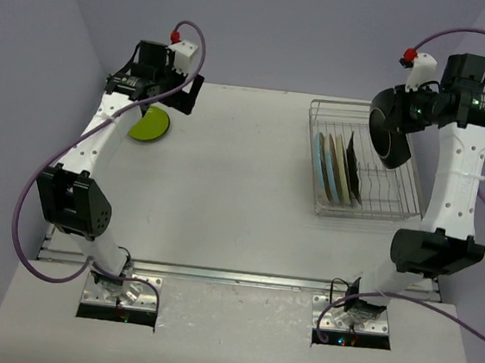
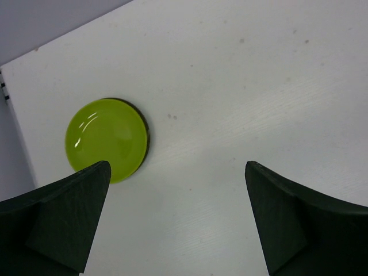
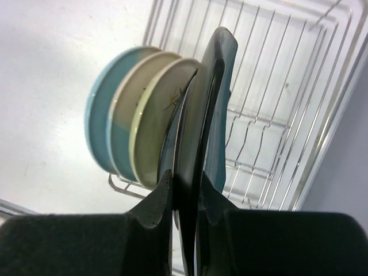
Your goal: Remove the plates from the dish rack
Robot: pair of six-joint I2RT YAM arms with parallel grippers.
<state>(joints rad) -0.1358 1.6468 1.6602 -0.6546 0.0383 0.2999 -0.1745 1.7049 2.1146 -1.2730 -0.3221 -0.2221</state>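
R: right claw (image 3: 185, 192) clamped on dark plate (image 3: 198, 115), plate on edge over dish rack (image 1: 393, 197), just beside racked plates (image 1: 335, 167) | L: left claw (image 2: 177, 167) open above table (image 2: 259, 86) | lime-green plate (image 2: 106, 141) flat near table's far-left edge, bare table to its right

Robot lab test cell, not home. Bare white table (image 1: 223, 197) boxed by plain lilac-grey walls (image 1: 284, 30). Left arm (image 1: 99, 142) and right arm (image 1: 456, 169) bolted at bottom of frame. Purple cables (image 1: 20, 219) trailing loose. Wire dish rack (image 1: 386, 197), upper right, lone household prop.

Rim of the lime-green plate (image 2: 106, 138) partly behind the left pincer (image 2: 176, 172); dark plate (image 3: 192, 126) bottom inside the right pincer (image 3: 185, 184).
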